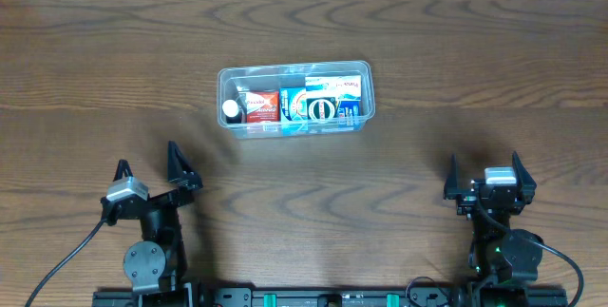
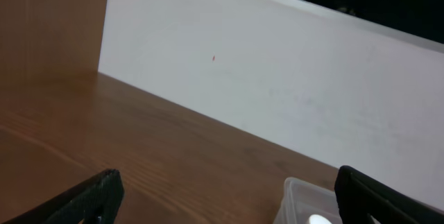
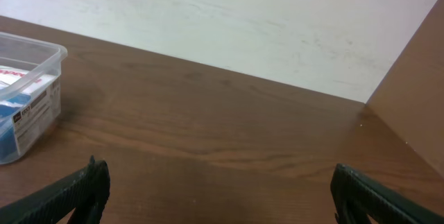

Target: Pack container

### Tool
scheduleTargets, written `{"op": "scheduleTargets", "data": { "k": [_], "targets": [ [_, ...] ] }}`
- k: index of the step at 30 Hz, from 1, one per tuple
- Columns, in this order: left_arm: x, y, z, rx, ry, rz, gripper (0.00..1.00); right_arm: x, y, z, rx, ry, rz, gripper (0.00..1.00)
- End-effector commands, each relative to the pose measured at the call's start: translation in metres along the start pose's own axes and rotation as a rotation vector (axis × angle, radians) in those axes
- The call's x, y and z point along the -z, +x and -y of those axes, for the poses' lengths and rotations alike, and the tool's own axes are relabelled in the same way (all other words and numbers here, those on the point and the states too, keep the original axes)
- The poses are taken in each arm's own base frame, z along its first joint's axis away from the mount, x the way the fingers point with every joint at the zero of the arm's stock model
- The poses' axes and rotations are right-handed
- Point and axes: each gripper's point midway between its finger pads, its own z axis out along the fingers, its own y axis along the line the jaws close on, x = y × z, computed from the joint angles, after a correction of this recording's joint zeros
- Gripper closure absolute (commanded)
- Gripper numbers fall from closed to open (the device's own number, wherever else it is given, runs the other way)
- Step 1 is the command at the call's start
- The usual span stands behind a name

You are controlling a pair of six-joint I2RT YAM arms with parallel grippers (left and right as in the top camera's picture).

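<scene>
The clear plastic container (image 1: 295, 98) stands in the middle of the table. It holds a red package (image 1: 262, 105), blue printed packages (image 1: 321, 103) and a small white round item (image 1: 231, 109) at its left end. My left gripper (image 1: 150, 170) is open and empty near the front left, well short of the container. Its wrist view shows a corner of the container (image 2: 305, 200) between the spread fingers (image 2: 225, 196). My right gripper (image 1: 484, 173) is open and empty at the front right. Its wrist view shows the container's end (image 3: 31, 96) at far left, away from the fingers (image 3: 222, 196).
The brown wooden table (image 1: 114, 60) extends all round the container. A pale wall (image 2: 277, 78) runs along the table's far edge. Cables and the arm bases (image 1: 313, 297) sit at the front edge.
</scene>
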Motion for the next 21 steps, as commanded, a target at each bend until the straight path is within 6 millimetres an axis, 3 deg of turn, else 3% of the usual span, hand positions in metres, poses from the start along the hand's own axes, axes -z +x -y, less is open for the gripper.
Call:
{"op": "scheduleTargets", "data": {
  "k": [1,13,21],
  "targets": [
    [0.0,0.004,0.001,0.005,0.007,-0.016,0.02,0.0,0.0,-0.003,0.014,-0.014,0.004,0.01],
    [0.006,0.049,-0.014,-0.022,-0.048,-0.202,0.02,0.0,0.0,-0.003,0.014,-0.013,0.004,0.01],
    [0.008,0.058,-0.017,-0.127,-0.049,-0.241,0.02,0.0,0.0,-0.003,0.014,-0.014,0.004,0.01]
  ]
}}
